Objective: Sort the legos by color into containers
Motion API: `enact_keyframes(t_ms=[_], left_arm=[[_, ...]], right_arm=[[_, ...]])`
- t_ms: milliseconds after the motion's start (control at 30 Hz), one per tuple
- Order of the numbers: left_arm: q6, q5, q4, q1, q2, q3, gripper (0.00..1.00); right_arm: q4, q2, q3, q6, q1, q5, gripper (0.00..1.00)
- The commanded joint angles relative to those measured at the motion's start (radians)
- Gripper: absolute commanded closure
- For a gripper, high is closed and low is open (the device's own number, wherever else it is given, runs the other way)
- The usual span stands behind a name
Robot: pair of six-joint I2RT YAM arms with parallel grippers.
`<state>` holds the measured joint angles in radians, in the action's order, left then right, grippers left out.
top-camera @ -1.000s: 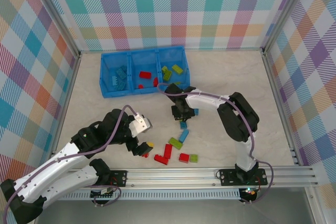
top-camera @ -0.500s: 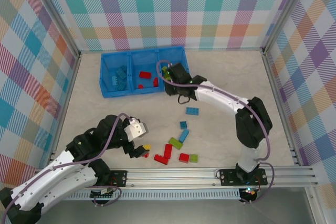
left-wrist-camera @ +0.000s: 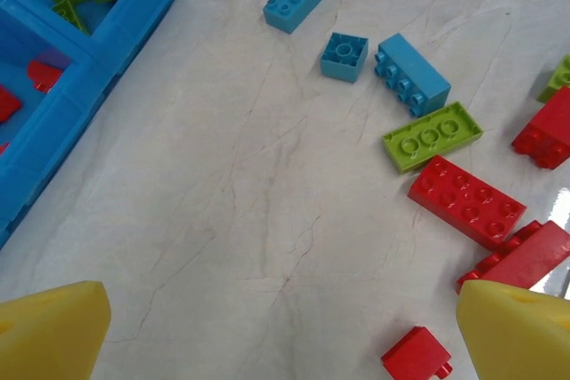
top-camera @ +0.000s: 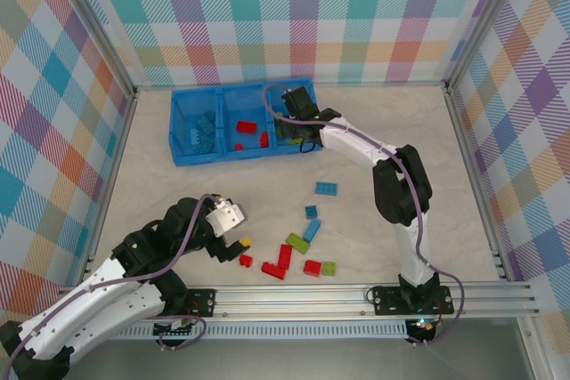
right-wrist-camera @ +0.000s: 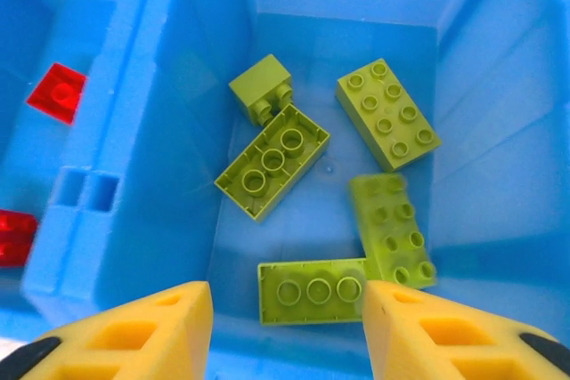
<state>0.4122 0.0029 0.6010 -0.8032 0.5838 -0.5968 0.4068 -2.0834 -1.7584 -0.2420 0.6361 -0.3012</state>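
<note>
The blue bin (top-camera: 214, 156) stands at the back with three compartments: blue legos (top-camera: 203, 131) left, red legos (top-camera: 245, 127) middle, lime legos (right-wrist-camera: 272, 162) right. My right gripper (top-camera: 298, 122) (right-wrist-camera: 289, 331) hangs open over the right compartment, and an upturned lime plate (right-wrist-camera: 313, 291) lies on the floor below its fingers. Loose bricks lie mid-table: blue ones (top-camera: 326, 188) (left-wrist-camera: 412, 73), a lime plate (left-wrist-camera: 432, 135), red ones (top-camera: 284, 257) (left-wrist-camera: 468, 200). My left gripper (top-camera: 233, 248) (left-wrist-camera: 285, 344) is open above bare table, a small red brick (left-wrist-camera: 416, 355) just inside its right finger.
Metal posts and checked walls close in the table. A rail (top-camera: 356, 293) runs along the near edge by the arm bases. The marble top between the bin and the loose bricks is bare. A lime brick (top-camera: 329, 268) lies beside a red one (top-camera: 312, 266) near the rail.
My right gripper went from the loose bricks at mid-table back to over the bin's right compartment. My left gripper drew slightly down and left, uncovering the small red brick.
</note>
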Motion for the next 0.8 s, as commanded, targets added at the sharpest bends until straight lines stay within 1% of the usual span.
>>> enact_keyframes(t_ms=[0, 100, 200, 267, 300, 333, 400, 467, 533, 567, 633, 667, 767], left_arm=[[-0.041, -0.054, -0.029, 0.012, 0.035, -0.007, 0.0], [-0.149, -0.11, -0.029, 0.02, 0.076, -0.054, 0.0], [-0.372, -0.212, -0.05, 0.021, 0.135, -0.124, 0.0], [-0.533, -0.285, -0.066, 0.02, 0.183, -0.147, 0.0], [-0.621, -0.312, -0.067, 0.021, 0.215, -0.161, 0.0], [-0.702, -0.317, -0.069, 0.02, 0.249, -0.173, 0.0], [-0.806, -0.268, -0.082, 0.018, 0.326, -0.2, 0.01], [-0.888, -0.216, -0.096, 0.006, 0.421, -0.236, 0.02], [-0.964, -0.189, -0.106, -0.022, 0.544, -0.291, 0.03], [-0.996, -0.194, -0.106, -0.042, 0.605, -0.326, 0.04], [-1.1, -0.24, -0.073, -0.088, 0.757, -0.424, 0.08], [-1.126, -0.247, -0.057, -0.101, 0.828, -0.481, 0.08], [-1.133, -0.259, -0.023, -0.146, 1.041, -0.64, 0.08]], right_arm=[[0.021, 0.15, 0.038, 0.023, 0.007, 0.03, 0.5], [0.041, 0.307, 0.168, 0.032, 0.007, 0.126, 0.39], [0.087, 0.49, 0.329, 0.039, 0.007, 0.234, 0.26], [0.157, 0.604, 0.428, 0.015, 0.005, 0.282, 0.14], [0.206, 0.661, 0.476, -0.011, 0.004, 0.302, 0.11], [0.261, 0.716, 0.521, -0.034, 0.004, 0.32, 0.1], [0.36, 0.813, 0.6, -0.084, 0.002, 0.349, 0.07], [0.452, 0.907, 0.669, -0.132, 0.0, 0.37, 0.04], [0.53, 1.0, 0.733, -0.179, -0.007, 0.378, 0.03], [0.556, 1.037, 0.758, -0.199, -0.011, 0.379, 0.02], [0.607, 1.1, 0.802, -0.234, -0.02, 0.378, 0.0], [0.628, 1.116, 0.813, -0.246, -0.024, 0.373, 0.0], [0.681, 1.142, 0.83, -0.284, -0.027, 0.352, 0.0]])
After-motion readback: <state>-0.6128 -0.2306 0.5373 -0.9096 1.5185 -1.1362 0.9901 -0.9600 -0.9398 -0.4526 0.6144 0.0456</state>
